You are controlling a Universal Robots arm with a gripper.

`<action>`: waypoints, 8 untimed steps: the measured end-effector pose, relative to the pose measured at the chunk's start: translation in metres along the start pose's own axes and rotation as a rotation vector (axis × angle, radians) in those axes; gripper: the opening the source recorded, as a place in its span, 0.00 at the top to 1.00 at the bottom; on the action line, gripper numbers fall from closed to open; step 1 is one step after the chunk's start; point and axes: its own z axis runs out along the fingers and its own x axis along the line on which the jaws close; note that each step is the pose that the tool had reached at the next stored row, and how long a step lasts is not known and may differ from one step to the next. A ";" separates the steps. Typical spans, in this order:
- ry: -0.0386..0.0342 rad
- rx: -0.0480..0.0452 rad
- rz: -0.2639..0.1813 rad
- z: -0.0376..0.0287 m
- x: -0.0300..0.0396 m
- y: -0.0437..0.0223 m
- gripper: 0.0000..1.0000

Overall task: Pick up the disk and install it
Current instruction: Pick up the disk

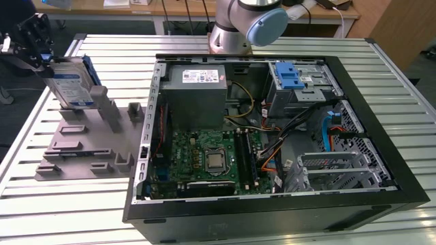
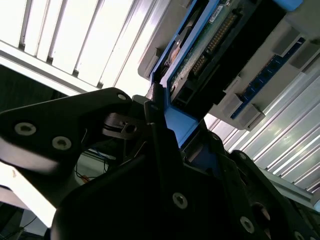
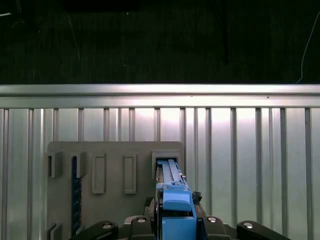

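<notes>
Clearly, the gripper was clenched on the disk by its blue frame. The disk stood upright at the grey rack, to the exterior view's left of the case.

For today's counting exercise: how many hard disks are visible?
1: the disk, gripped by the end effector, at the grey holder board on the exterior view's left. Others may be hidden.

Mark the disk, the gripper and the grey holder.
disk (image 1: 69,86), exterior view, on its label.
gripper (image 3: 174,212), first wrist view, midway between its fingertips.
grey holder (image 1: 93,135), exterior view, on its bare base plate.
</notes>
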 end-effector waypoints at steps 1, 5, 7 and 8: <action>0.0000 0.0000 0.000 -0.0008 0.0000 0.0000 0.63; 0.0001 0.0000 0.000 -0.0043 -0.0001 0.0001 0.63; 0.0001 0.0000 0.000 -0.0062 -0.0001 0.0001 0.63; 0.0000 0.0000 0.000 -0.0070 -0.0001 0.0001 0.63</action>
